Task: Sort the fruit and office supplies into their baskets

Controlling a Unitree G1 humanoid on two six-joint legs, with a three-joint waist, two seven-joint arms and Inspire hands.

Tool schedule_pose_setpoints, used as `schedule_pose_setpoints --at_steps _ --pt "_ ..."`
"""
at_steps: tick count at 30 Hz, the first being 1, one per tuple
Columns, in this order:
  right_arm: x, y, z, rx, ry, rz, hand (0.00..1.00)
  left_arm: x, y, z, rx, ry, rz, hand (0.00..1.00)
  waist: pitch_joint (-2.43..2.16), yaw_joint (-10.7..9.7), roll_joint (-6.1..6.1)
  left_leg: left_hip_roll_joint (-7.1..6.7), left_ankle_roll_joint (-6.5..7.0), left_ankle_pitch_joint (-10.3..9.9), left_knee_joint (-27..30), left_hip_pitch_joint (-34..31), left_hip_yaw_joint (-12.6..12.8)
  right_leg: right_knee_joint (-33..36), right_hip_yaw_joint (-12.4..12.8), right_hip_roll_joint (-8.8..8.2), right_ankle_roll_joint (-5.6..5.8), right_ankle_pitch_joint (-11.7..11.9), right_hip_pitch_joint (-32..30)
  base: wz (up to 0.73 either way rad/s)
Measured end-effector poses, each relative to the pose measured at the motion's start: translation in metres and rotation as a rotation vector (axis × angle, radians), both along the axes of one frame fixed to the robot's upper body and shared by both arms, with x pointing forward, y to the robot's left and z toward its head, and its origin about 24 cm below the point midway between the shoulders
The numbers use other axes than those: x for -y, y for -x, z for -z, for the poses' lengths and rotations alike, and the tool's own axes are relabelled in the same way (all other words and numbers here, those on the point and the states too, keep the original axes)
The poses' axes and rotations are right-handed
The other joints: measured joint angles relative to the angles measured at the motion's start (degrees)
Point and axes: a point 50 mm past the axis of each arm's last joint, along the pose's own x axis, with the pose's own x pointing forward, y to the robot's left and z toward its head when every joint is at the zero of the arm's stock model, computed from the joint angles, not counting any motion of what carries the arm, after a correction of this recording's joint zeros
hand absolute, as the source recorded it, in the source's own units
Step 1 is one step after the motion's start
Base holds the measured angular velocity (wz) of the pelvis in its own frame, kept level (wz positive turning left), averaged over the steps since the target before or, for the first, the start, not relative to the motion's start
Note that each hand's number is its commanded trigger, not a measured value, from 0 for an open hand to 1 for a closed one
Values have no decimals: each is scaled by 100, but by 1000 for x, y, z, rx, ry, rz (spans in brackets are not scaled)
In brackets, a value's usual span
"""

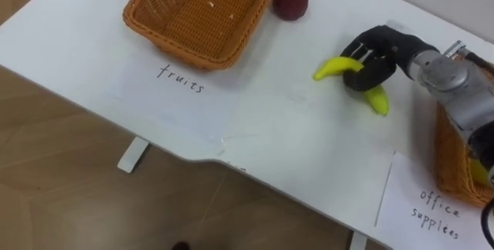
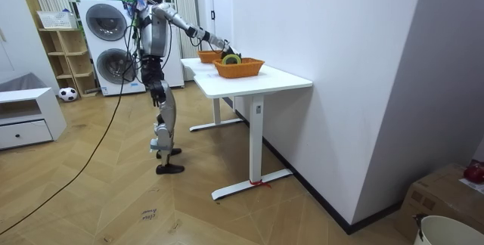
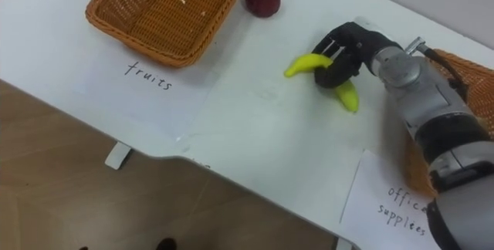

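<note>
A yellow banana (image 1: pixel 332 68) lies on the white table (image 1: pixel 270 126), right of the middle. My right hand (image 1: pixel 378 57) rests on it, fingers curled round its middle, so both ends stick out. A red apple (image 1: pixel 291 0) sits at the back, just right of the fruit basket (image 1: pixel 147 26), a wicker basket with nothing in it. The wicker basket for office supplies (image 1: pixel 451 165) stands at the right edge, partly hidden by my right forearm; something yellow shows inside it.
A paper label reading fruits (image 1: pixel 181 79) lies in front of the left basket, and one reading office supplies (image 1: pixel 436 207) lies at the lower right. The table's front edge runs diagonally, with wooden floor below. I stand at the table's side, with my right arm stretched over it.
</note>
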Motion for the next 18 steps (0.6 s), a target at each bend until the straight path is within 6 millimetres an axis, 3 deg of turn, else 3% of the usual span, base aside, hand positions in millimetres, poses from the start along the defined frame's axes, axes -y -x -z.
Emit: schedule_pose_setpoints --at_steps 7,13,18 --pt "-15 6 2 22 6 -75 100 -1 -1 -1 18 2 -20 0 -25 -55 -32 -4 6 6 2 15 24 6 1 -47 0 0 5 -1" --pt "-27 4 -9 64 -10 -128 100 -3 5 0 14 1 -45 0 -50 -178 -22 -8 18 14 -26 121 121 10 64 -39 0 2 63 -7" --pt "-31 4 -12 66 -27 -153 100 -5 19 2 1 12 -97 0 -114 -284 41 -3 21 15 -128 419 135 -2 46 -51 2 2 315 -1"
